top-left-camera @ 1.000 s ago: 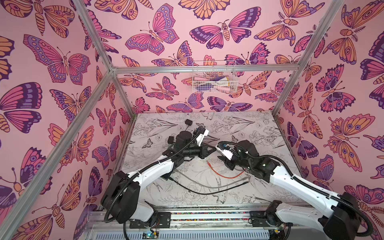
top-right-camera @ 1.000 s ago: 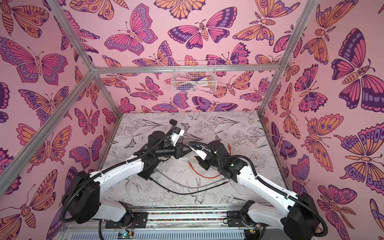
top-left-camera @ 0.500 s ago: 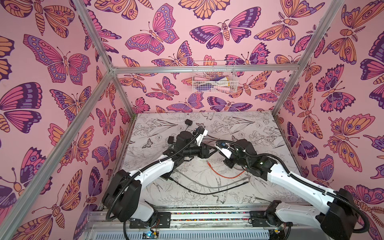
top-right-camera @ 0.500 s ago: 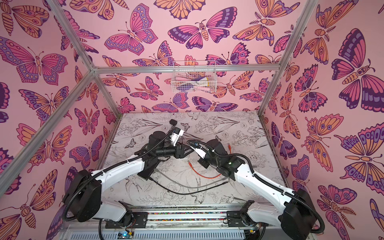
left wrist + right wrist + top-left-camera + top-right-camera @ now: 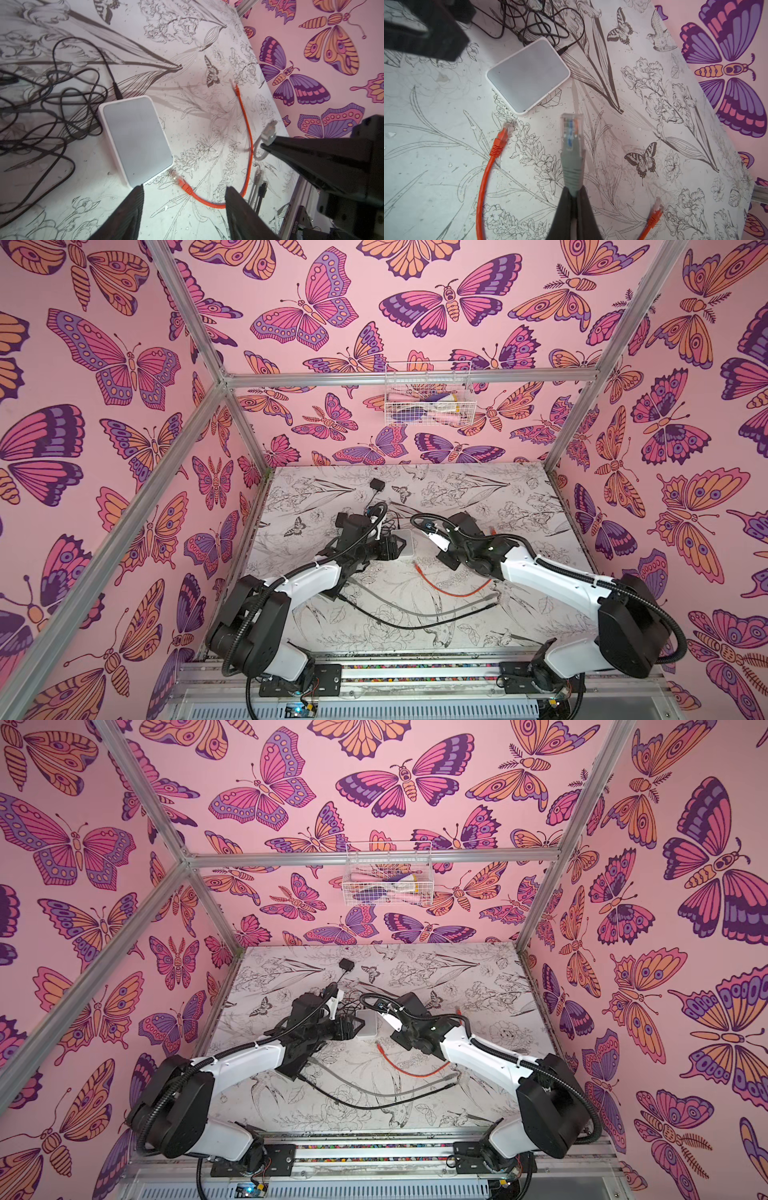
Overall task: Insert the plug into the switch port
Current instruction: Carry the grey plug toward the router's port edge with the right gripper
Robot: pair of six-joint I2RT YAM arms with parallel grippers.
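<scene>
The left gripper (image 5: pixel 182 192) hovers with jaws spread and empty beside the white, grey-topped switch (image 5: pixel 135 137), which lies flat on the table (image 5: pixel 446 108). Further right, the right gripper (image 5: pixel 574 192) pinches the grey plug (image 5: pixel 572 143) by its ribbed boot. The plug's clear tip shows coloured wires and points toward the switch without touching it.

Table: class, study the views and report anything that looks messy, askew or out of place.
A thin black cord lies in a tangled heap beside the switch. The orange cable lies loose in a curve, both plugs free. Small flecks litter the table. Nothing looks broken.
</scene>
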